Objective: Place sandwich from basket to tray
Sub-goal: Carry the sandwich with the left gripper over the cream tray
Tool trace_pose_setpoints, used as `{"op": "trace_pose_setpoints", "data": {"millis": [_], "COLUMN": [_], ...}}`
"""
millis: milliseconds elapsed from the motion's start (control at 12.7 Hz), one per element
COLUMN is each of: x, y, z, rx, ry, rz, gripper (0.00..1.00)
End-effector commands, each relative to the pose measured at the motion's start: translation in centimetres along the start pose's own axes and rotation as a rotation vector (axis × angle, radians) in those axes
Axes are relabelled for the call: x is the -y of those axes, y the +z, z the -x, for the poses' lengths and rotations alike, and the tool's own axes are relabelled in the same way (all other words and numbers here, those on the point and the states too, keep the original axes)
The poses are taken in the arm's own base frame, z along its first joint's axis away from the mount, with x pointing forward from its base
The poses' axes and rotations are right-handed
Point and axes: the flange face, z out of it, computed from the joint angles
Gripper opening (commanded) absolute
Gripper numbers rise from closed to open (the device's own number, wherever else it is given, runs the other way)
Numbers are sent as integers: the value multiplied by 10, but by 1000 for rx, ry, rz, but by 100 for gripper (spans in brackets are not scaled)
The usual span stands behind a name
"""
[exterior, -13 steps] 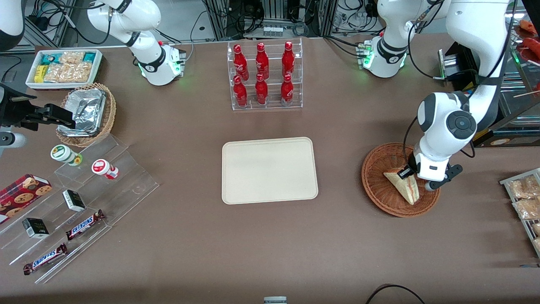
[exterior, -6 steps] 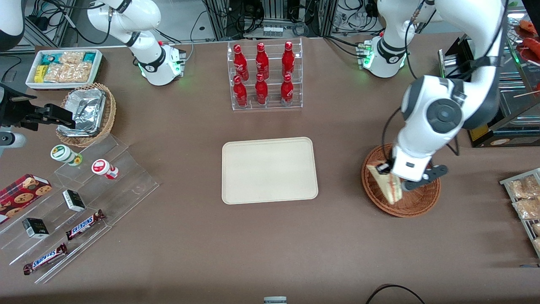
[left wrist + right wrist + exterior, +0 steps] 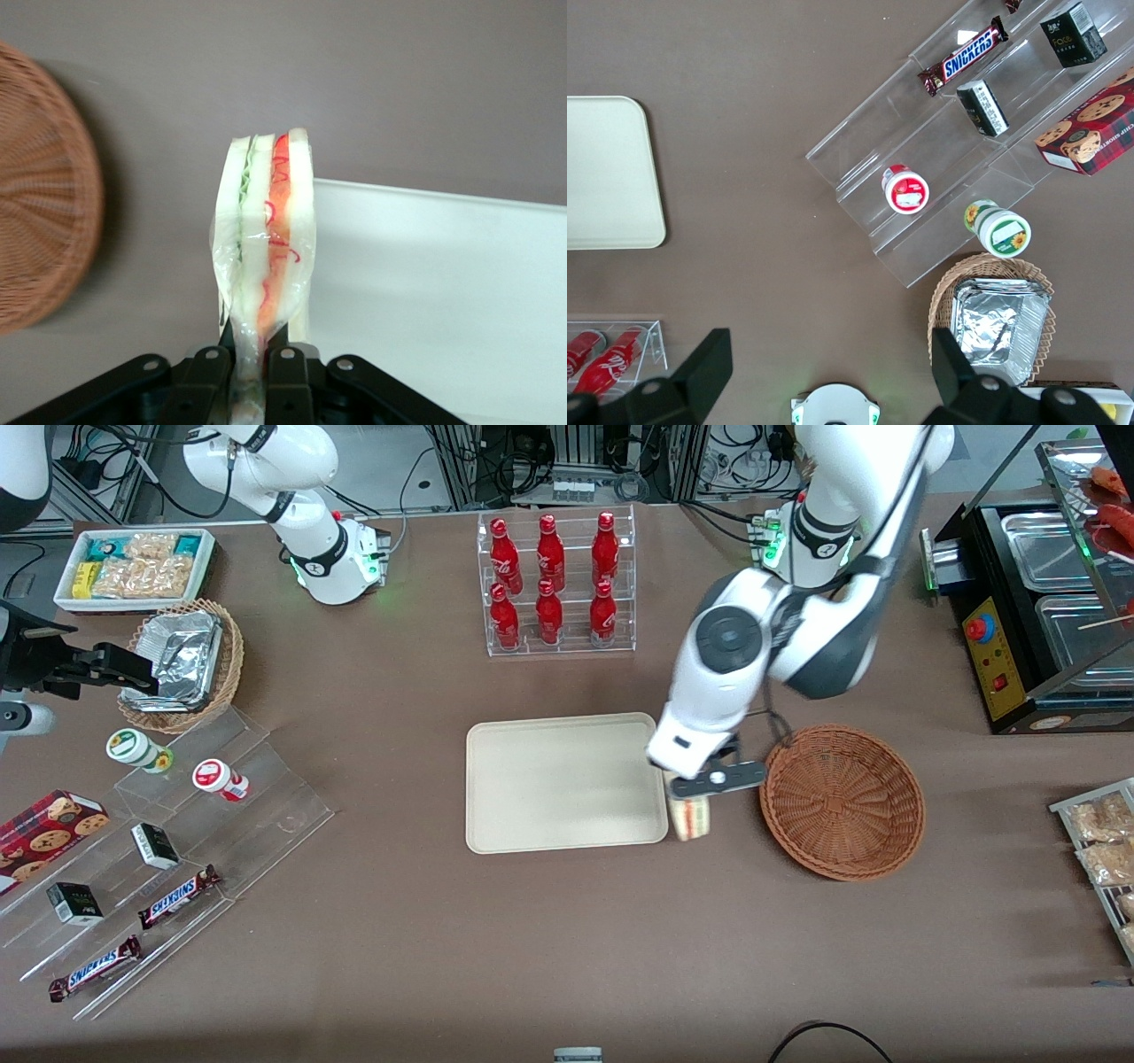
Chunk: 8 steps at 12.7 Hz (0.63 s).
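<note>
My left gripper (image 3: pixel 693 793) hangs in the air between the basket and the tray, shut on the sandwich (image 3: pixel 690 817). In the wrist view the gripper (image 3: pixel 259 372) pinches the plastic wrap at one end of the sandwich (image 3: pixel 266 230), a cream wedge with green and red filling showing along its edge. The sandwich hovers over the edge of the cream-beige tray (image 3: pixel 567 781) (image 3: pixel 443 292) nearest the basket. The reddish-brown wicker basket (image 3: pixel 842 802) (image 3: pixel 40 186) sits empty beside it, toward the working arm's end.
An acrylic rack of red bottles (image 3: pixel 555 580) stands farther from the camera than the tray. A stepped acrylic shelf (image 3: pixel 168 850) with snacks and a foil-tray basket (image 3: pixel 182 662) lie toward the parked arm's end. Steel pans (image 3: pixel 1050 584) and pastry packs (image 3: pixel 1099 841) lie at the working arm's end.
The gripper has lifted the sandwich out of the basket and carried it sideways to the tray's edge. The basket is now empty.
</note>
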Motion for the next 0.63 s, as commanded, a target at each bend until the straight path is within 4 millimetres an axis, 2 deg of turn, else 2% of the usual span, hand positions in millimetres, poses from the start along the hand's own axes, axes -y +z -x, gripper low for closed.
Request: {"op": "trace_pose_setpoints", "data": {"millis": [0,237,316,395,553], "x": [-61,-115,-118,-129,-134], "y": [24,52,60,61,70], "z": [12,50,54,69,76], "rx": [1,8,15,18,29], "ry": [10,77,85,110,120], "rz": [-7,-12,-18,-16,-23], "gripper": [0,0,0,0,0]}}
